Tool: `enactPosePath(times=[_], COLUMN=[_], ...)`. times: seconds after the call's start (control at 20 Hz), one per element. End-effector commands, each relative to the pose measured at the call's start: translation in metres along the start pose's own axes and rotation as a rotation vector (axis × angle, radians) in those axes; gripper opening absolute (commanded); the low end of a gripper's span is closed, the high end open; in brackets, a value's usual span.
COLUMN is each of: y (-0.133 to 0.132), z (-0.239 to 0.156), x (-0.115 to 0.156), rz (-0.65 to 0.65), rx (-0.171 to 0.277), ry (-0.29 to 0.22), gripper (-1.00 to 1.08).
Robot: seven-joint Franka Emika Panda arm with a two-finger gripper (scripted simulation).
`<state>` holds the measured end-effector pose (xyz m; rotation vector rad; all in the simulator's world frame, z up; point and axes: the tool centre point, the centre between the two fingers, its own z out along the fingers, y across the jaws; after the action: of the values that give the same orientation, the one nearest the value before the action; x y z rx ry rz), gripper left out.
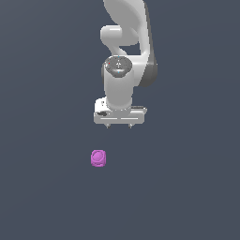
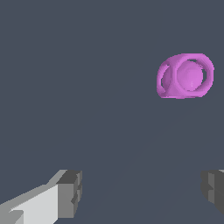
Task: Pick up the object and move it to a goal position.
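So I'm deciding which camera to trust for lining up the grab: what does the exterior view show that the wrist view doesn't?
Only the exterior view shows the arm and how the open pincer stands apart from the block, which lies toward that view's left of it. Only the wrist view shows the fingertips close up and the block's rounded, ringed faces. Both show the block ungrasped on the plain grey floor.

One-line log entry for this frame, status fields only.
phase: approach | pincer: open, empty, apart from block | block: on floor, toward exterior view's left of pincer, not between fingers | grasp: not yet
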<state>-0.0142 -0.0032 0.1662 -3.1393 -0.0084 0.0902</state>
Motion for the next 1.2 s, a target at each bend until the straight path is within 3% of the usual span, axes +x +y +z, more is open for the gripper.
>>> enactPosePath(times=[0.0,0.45,1.15], y=[0.001,0.022,0.086], z=[0.001,0.014,0.06], x=[0.002,0.029,0.09], rz=[0.0,0.005,0.016], rx=[0.0,0.002,0.001], ry=[0.001,0.014,0.05], gripper=[1.0,1.0,1.0])
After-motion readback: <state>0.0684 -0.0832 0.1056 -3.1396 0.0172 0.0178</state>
